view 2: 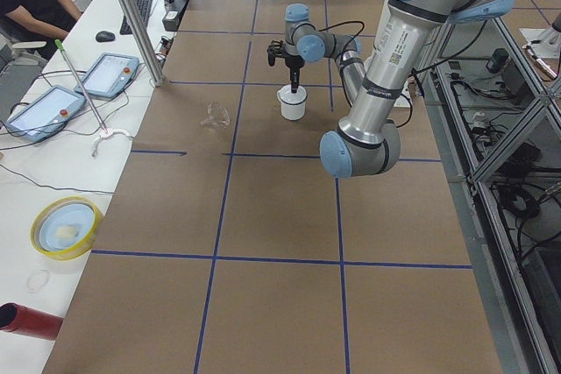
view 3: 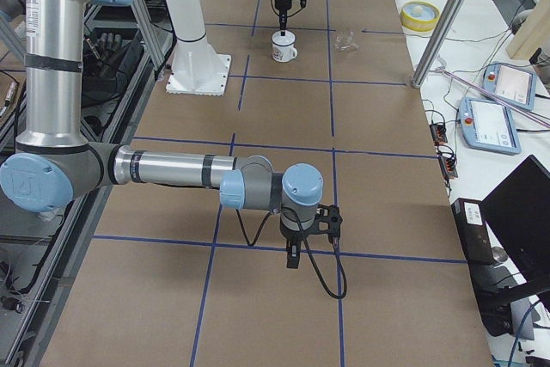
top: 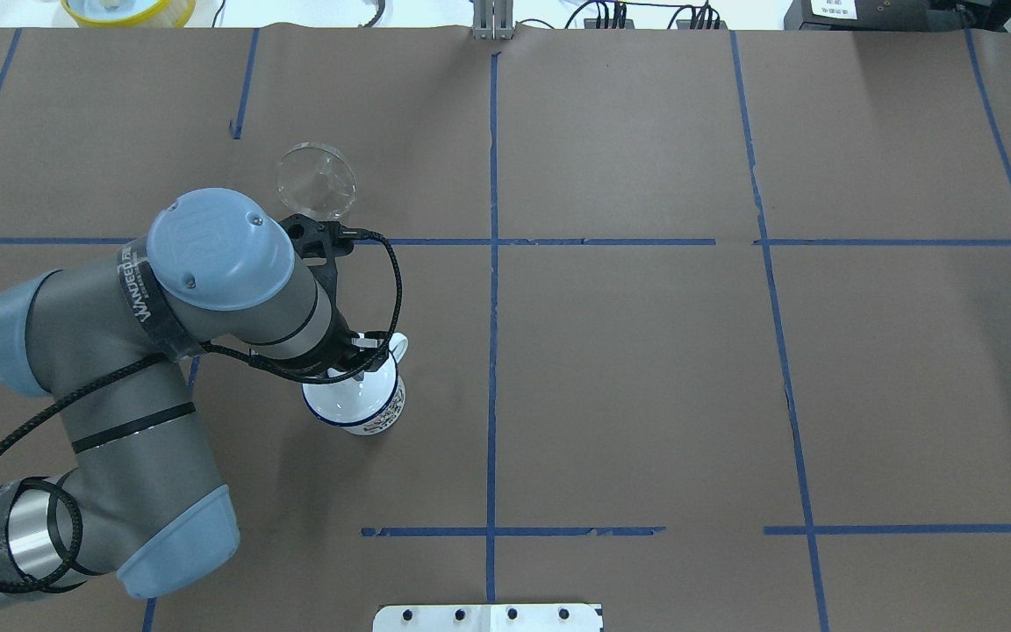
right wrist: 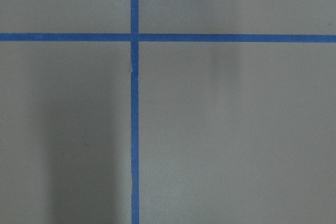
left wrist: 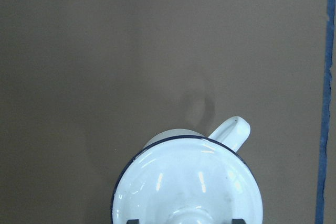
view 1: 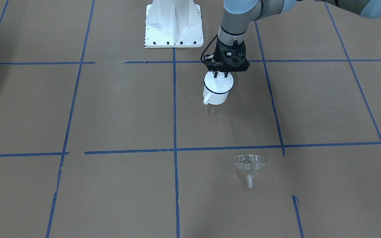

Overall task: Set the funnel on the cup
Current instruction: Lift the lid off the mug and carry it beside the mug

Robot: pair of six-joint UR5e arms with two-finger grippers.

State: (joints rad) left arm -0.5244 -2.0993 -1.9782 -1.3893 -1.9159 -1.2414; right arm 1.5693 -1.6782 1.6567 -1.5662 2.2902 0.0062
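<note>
The cup point(view 1: 216, 95), a white mug with a dark blue rim, stands on the brown paper with a round white lid point(view 1: 218, 82) on it. My left gripper point(view 1: 220, 74) hangs straight over it. In the left wrist view its fingertips point(left wrist: 132, 221) stand either side of the lid's knob point(left wrist: 186, 216) with a gap showing, half open and closing; the mug's handle point(left wrist: 231, 129) points away. The clear funnel point(view 1: 249, 163) lies tilted on the table, apart from the cup; it also shows in the overhead view point(top: 316, 180). My right gripper point(view 3: 292, 259) hangs over bare paper far away; I cannot tell its state.
The white robot base plate point(view 1: 174, 26) is beside the cup. The left arm's elbow point(top: 207, 254) hangs beyond the cup, on the side away from the funnel. A yellow bowl point(view 2: 66, 227) and tablets point(view 2: 105, 72) sit on the side bench. Blue tape lines cross the paper.
</note>
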